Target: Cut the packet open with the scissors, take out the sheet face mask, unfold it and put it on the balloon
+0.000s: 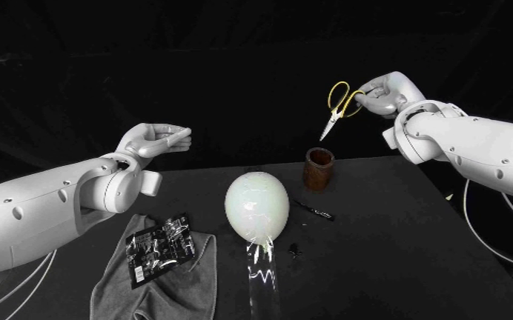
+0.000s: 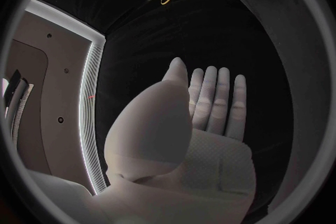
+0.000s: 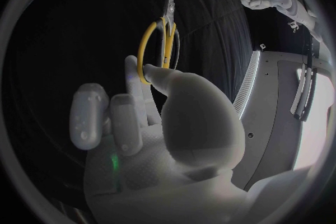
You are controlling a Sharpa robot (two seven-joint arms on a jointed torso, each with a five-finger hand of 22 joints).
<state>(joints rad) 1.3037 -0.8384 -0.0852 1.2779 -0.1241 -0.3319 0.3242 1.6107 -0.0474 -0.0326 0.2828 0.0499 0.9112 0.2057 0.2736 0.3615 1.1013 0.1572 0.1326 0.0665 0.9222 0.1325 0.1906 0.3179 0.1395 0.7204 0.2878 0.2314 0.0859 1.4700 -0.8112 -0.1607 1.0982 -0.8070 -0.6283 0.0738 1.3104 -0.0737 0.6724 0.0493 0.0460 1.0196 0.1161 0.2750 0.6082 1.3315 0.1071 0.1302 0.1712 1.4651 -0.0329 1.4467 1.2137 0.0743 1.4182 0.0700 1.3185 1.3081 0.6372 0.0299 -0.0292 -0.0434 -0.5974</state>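
My right hand (image 1: 385, 95) is raised above the table's back right and holds the yellow-handled scissors (image 1: 338, 107) by a handle loop, blades hanging down and closed. In the right wrist view the thumb and a finger pinch the loop of the scissors (image 3: 165, 28) above my right hand (image 3: 161, 123). The white balloon (image 1: 256, 207) stands upright at the table's middle. A black printed packet (image 1: 160, 249) lies on a grey cloth (image 1: 160, 283) at the front left. My left hand (image 1: 159, 141) hovers above the packet's far side, holding nothing; its fingers (image 2: 213, 95) are straight and side by side.
A brown cylindrical holder (image 1: 319, 170) stands behind the balloon, below the scissors' tips. A thin black item (image 1: 313, 210) lies to the balloon's right, and a small black piece (image 1: 295, 249) nearer the front. A clear stand (image 1: 262, 275) supports the balloon.
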